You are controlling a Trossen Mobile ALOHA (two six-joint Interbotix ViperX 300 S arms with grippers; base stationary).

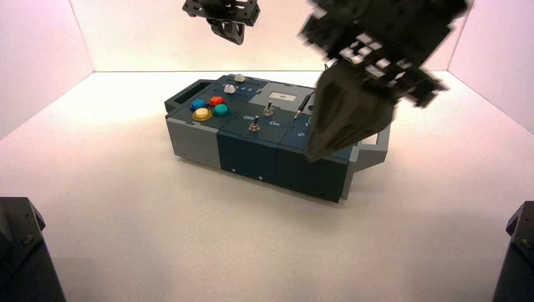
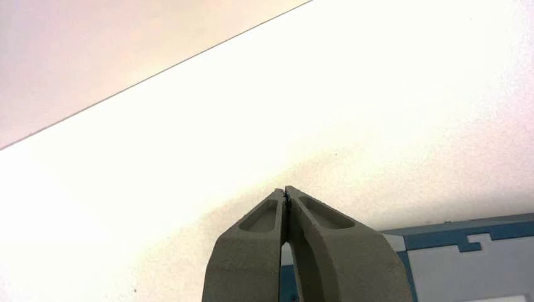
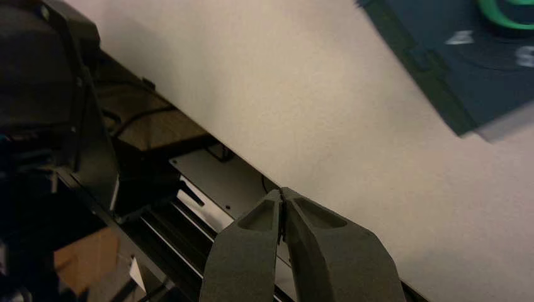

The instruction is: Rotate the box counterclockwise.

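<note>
The long dark-teal and grey box lies slantwise on the white table, its left end farther back. On top are four coloured buttons, two toggle switches and a black wire. My right gripper is shut and empty, held above the box's right part, hiding the dial in the high view. In the right wrist view the gripper points past the table's front edge, and a corner of the box with the green dial shows. My left gripper is raised behind the box, shut and empty.
The grey end handle sticks out at the box's right end. White walls close in the table on three sides. Dark arm bases stand at both front corners. A dark frame lies beyond the table's front edge.
</note>
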